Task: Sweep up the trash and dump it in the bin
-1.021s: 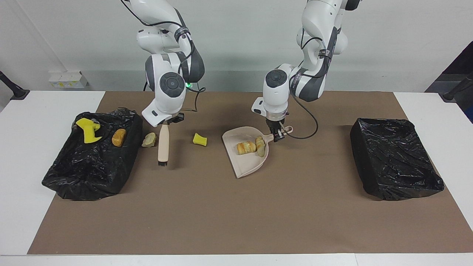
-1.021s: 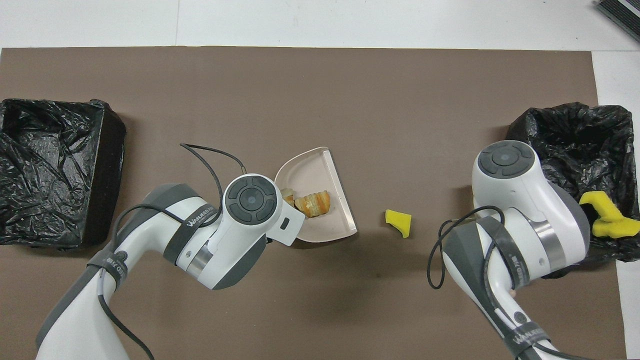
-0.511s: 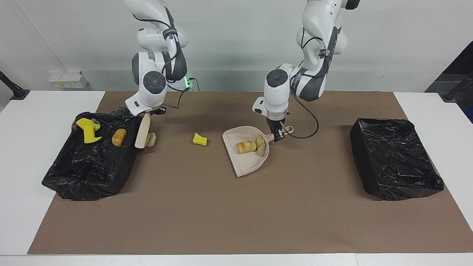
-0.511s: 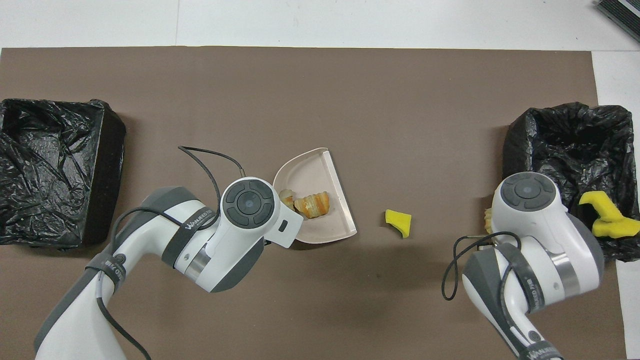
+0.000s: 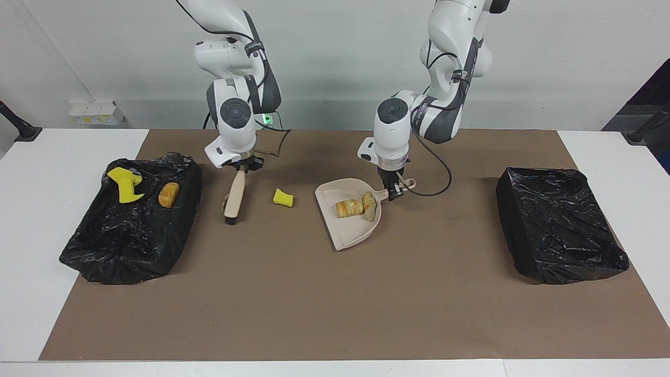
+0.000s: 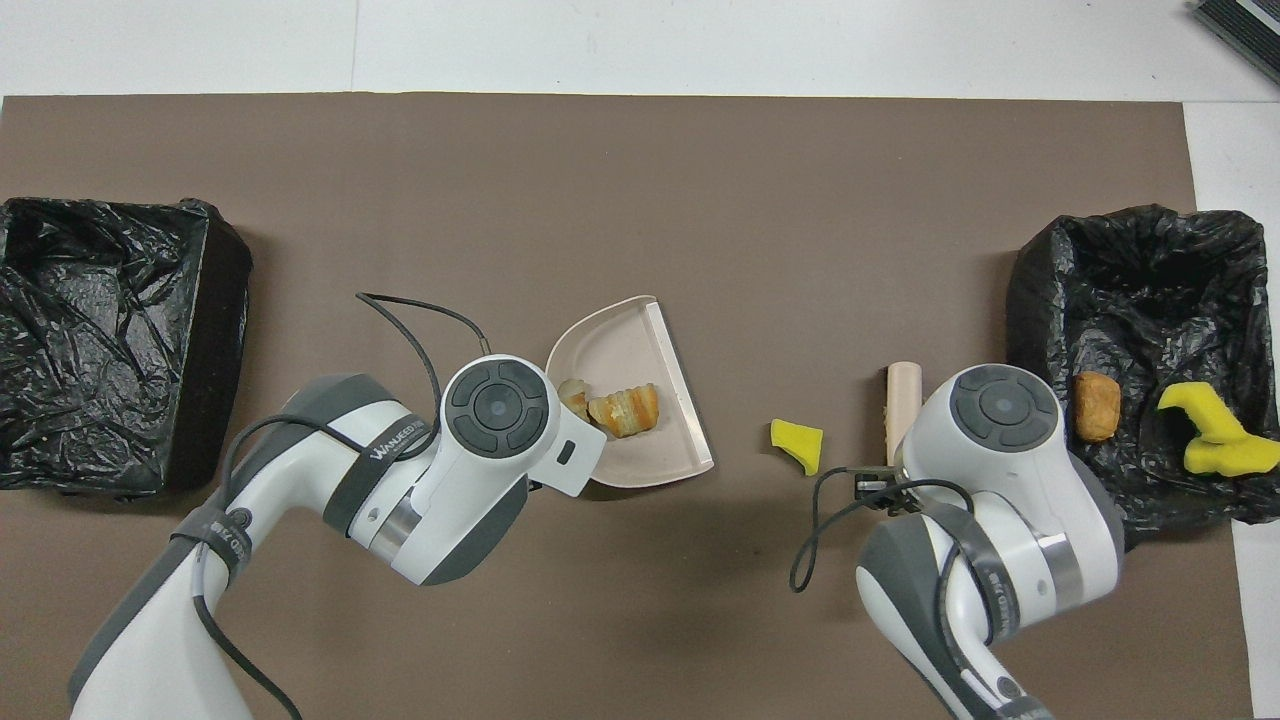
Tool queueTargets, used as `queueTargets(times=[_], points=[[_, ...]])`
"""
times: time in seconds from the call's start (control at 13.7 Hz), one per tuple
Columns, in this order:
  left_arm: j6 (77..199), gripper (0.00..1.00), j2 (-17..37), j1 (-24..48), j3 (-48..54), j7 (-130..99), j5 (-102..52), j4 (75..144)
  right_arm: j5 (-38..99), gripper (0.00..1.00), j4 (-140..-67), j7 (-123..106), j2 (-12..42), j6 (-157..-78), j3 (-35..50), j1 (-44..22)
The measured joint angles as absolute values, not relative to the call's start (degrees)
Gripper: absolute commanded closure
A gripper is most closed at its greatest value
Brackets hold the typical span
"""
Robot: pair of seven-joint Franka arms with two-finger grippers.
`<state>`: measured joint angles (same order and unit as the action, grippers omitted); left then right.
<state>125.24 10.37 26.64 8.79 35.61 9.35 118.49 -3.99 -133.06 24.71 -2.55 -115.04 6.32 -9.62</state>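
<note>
In the facing view there are two arms, two black-lined bins, one brush, one dustpan and five plain pieces of trash. The right gripper (image 5: pixel 242 168) is pinched tight on the top of the beige brush (image 5: pixel 234 195). The brush's long axis runs away from the robots, its dark bristles lowest at the mat and leaning slightly toward the right arm's end. The left gripper (image 5: pixel 393 189) is clamped on the handle of the beige dustpan (image 5: pixel 349 234). Two bread-like lumps (image 5: pixel 349 208) lie side by side in the pan near its handle. A small yellow chunk (image 5: pixel 283 197) sits on the mat between brush and pan, apart from both. The bin at the right arm's end (image 5: pixel 125 251) holds a large yellow sponge piece (image 5: pixel 124 184) and an orange-brown lump (image 5: pixel 168 194). The bin at the left arm's end (image 5: pixel 560 230) shows only its liner. A brown mat (image 5: pixel 335 303) covers the white table (image 5: pixel 31 235), with a pale wall (image 5: pixel 340 63) beyond it. In the overhead view the same five pieces can be counted. Both wrists hide their fingers, and only the brush's far end pokes out. The pan's straight open edge faces the yellow chunk and the right arm's end. The chunk's longer side runs across the table.
</note>
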Motion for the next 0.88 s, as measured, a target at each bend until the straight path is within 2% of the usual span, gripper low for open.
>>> queueTargets(times=[0.44, 0.66, 0.88], points=[[125.28, 1.0, 10.35, 26.64, 8.79, 35.63, 9.35, 118.51, 3.44, 1.0, -123.54, 24.79, 3.21, -118.2, 6.85, -15.56], [125.28, 1.0, 10.34, 26.64, 8.78, 35.63, 9.35, 118.54, 3.44, 1.0, -118.4, 24.79, 3.82, -113.88, 6.75, -15.75], [125.18, 1.0, 10.31, 26.69, 8.81, 35.94, 10.26, 118.54, 3.44, 1.0, -117.57, 24.8, 1.25, -107.48, 6.37, -13.13]])
